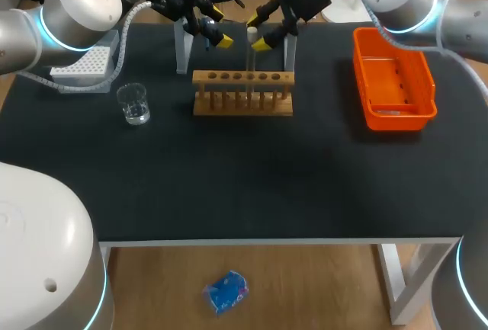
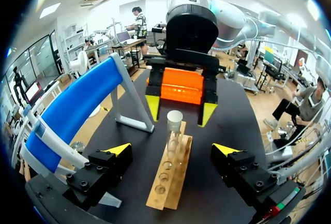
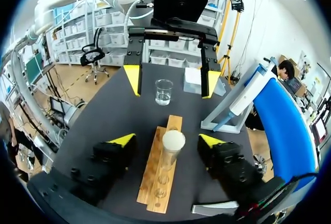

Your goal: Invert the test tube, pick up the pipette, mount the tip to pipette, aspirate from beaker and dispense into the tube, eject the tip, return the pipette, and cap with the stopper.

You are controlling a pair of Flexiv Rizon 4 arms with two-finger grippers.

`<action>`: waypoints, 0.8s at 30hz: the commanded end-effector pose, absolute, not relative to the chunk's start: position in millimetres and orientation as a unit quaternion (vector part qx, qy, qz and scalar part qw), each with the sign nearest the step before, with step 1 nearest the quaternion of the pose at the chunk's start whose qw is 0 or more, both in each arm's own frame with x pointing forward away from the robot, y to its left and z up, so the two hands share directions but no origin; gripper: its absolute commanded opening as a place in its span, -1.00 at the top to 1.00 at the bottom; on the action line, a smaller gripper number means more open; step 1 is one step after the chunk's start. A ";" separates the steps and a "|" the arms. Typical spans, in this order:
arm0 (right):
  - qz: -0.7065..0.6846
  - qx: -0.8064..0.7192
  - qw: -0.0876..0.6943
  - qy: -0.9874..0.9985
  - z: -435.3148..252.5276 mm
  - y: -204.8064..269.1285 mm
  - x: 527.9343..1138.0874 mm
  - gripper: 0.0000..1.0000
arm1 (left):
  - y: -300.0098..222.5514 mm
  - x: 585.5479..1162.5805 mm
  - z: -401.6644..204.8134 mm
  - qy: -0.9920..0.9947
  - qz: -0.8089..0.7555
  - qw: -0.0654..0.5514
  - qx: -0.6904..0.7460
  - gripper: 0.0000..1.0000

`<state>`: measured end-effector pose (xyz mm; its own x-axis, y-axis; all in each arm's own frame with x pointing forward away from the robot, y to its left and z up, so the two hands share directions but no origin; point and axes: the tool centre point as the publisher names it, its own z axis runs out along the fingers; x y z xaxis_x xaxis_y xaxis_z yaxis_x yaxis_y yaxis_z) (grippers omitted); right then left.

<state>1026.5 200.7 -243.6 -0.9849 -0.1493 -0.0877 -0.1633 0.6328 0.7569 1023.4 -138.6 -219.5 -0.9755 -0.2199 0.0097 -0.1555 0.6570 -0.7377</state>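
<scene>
**Black bench [image 1: 229, 185]: tube standing on end, both pincers gaping**

The dark bench is carrying a wooden rack [image 1: 242, 94] near its middle. The test tube [image 3: 171, 149] is standing upright in it, its long axis running straight up and its pale round end facing the ceiling. The right pincer [image 3: 168, 141] is hanging wide open with the tube's top between its fingers, a gap showing on each side. The left pincer [image 2: 173, 150] is also spread wide, holding nothing, and is facing the tube from the other side of the rack. The blue pipette [image 2: 72, 115] is lying on its grey stand just behind the rack, close beside both arms. A glass beaker [image 1: 135, 104] is sitting to the rack's left, with a white tip box [image 1: 80, 71] behind it. An orange basket [image 1: 393, 109] is sitting well off to the right.
</scene>
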 end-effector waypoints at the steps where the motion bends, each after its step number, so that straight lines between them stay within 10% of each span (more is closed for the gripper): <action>1: 0.434 -0.088 0.013 0.896 -237.5 196.8 1022.8 -1.00 | -138.2 1023.9 -218.4 0.910 -0.399 0.038 -0.103 -1.00; 16: 0.533 -0.097 -0.009 0.841 -211.8 194.7 1016.8 -1.00 | -138.2 1023.9 -218.4 0.910 -0.399 0.038 -0.103 -1.00; 17: 0.542 -0.097 -0.014 0.835 -211.4 195.0 1016.4 -0.23 | -138.2 1023.9 -218.4 0.910 -0.399 0.038 -0.103 -1.00; 20: 0.568 -0.092 -0.026 0.818 -211.6 195.0 1015.7 1.00 | -138.2 1023.9 -218.4 0.910 -0.399 0.038 -0.103 -1.00; 24: 0.601 -0.088 -0.039 0.794 -212.8 195.0 1014.8 1.00 | -138.2 1023.9 -218.4 0.910 -0.399 0.038 -0.103 -1.00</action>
<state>1010.5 196.3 -204.8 -0.9834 -0.1753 -0.0474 -0.1037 0.3279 0.9390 1023.4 -138.5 -219.5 -0.9755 -0.2200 0.0097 -0.1555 0.6570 -0.7376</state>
